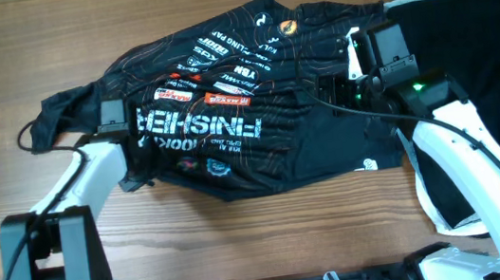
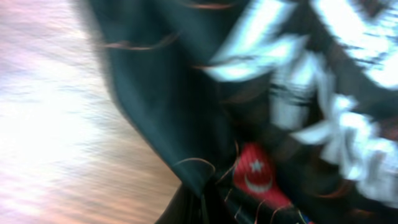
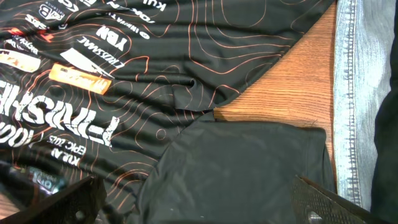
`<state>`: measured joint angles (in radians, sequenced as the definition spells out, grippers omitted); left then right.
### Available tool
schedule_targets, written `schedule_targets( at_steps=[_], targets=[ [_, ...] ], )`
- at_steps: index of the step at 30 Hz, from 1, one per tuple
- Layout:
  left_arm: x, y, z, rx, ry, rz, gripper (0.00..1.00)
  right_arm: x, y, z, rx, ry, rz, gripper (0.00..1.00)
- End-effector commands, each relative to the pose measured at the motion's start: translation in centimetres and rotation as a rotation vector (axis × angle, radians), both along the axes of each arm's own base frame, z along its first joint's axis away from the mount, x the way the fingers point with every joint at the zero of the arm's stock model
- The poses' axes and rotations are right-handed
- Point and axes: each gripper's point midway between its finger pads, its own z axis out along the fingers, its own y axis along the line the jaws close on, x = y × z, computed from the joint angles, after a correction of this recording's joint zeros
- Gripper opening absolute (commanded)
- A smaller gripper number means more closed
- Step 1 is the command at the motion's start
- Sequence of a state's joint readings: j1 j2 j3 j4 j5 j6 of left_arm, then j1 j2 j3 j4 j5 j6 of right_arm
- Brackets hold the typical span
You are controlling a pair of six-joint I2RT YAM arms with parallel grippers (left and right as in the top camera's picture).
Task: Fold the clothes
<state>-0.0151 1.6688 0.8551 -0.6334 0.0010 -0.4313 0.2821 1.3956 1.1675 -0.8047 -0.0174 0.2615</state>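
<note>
**Status of workpiece.** The jersey [image 1: 244, 93] lies on the wooden surface [image 1: 244, 246], between the two arms and roughly at the centre of the overhead view. It is opened out to nearly its full width, printed side up. One sleeve [image 1: 51, 117] trails towards the left edge. The fabric is rumpled, with creases across the logo panel and an uneven lower edge. A plain black panel [image 3: 242, 168], probably the other sleeve, lies flat at the right-hand end beside a patch of bare wood.

**Status of end effectors.**
- Left end effector [image 1: 113, 117]: positioned at the left side of the jersey, near the base of the trailing sleeve. The left wrist view is blurred and shows bare wood and cloth at close range, including a red logo [image 2: 255, 174]. The fingers are closed, pinching cloth.
- Right end effector [image 3: 196, 186]: positioned above the right-hand end of the jersey. Both fingers [image 3: 336, 199] appear at the bottom of the right wrist view, set wide apart, with nothing held between them.

**Progress assessment.** No clean fold line is visible and no layer is squared over another. The task is judged to be at an early stage.

**Work outstanding (judgement).**
1. Smooth the panel.
2. Bring both sleeves inward.
3. Fold the body over itself into a compact stack.

**Adjacent items.** A plain black garment [image 1: 495, 33] with a pale blue strip [image 3: 349, 93] lies just beside the jersey on the right. It is not part of the task.
</note>
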Motion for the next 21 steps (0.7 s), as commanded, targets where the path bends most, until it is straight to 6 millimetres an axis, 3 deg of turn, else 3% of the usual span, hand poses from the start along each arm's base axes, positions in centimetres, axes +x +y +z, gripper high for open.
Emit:
schedule_targets(
  at_steps=[1, 3, 7, 9, 11, 12, 13, 14, 15, 18, 21],
  targets=[
    [-1.2, 8.6, 1.2, 0.23, 0.052, 0.189, 0.04, 0.3, -0.8, 0.7, -0.031, -0.03, -0.031, 1.0],
    [1.5, 13.5, 4.7, 0.218, -0.066, 0.369, 0.04, 0.5, -0.8, 0.8, -0.029, -0.037, -0.032, 1.0],
    [5.2, 20.3, 10.5, 0.218, -0.279, 0.534, 0.04, 0.6, -0.8, 0.9, -0.025, -0.04, -0.037, 1.0],
    [5.3, 23.5, 13.0, 0.255, -0.337, 0.604, 0.04, 0.6, -0.8, 0.9, -0.024, -0.04, -0.038, 1.0],
    [5.4, 25.2, 14.4, 0.255, -0.375, 0.641, 0.04, 0.6, -0.8, 0.9, -0.017, -0.037, -0.051, 1.0],
    [5.5, 25.2, 14.7, 0.233, -0.389, 0.642, 0.23, 0.6, -0.8, 0.9, -0.014, -0.037, -0.053, 1.0],
    [5.7, 24.6, 14.7, 0.191, -0.387, 0.629, 0.6, 0.6, -0.8, 0.9, -0.014, -0.037, -0.053, 1.0],
    [5.6, 23.6, 14.2, 0.143, -0.367, 0.613, 0.9, 0.6, -0.8, 0.9, -0.014, -0.037, -0.053, 0.99],
    [5.4, 22.1, 13.7, 0.084, -0.335, 0.593, 1.0, 0.6, -0.8, 0.9, -0.014, -0.037, -0.053, 1.0],
    [3.8, 16.0, 12.2, -0.131, -0.187, 0.523, 1.0, 0.5, -0.8, 0.9, -0.015, -0.036, -0.053, 1.0],
    [0.3, 10.5, 11.3, -0.197, 0.04, 0.45, 1.0, 0.5, -0.8, 0.8, -0.015, -0.035, -0.053, 1.0]
  ],
)
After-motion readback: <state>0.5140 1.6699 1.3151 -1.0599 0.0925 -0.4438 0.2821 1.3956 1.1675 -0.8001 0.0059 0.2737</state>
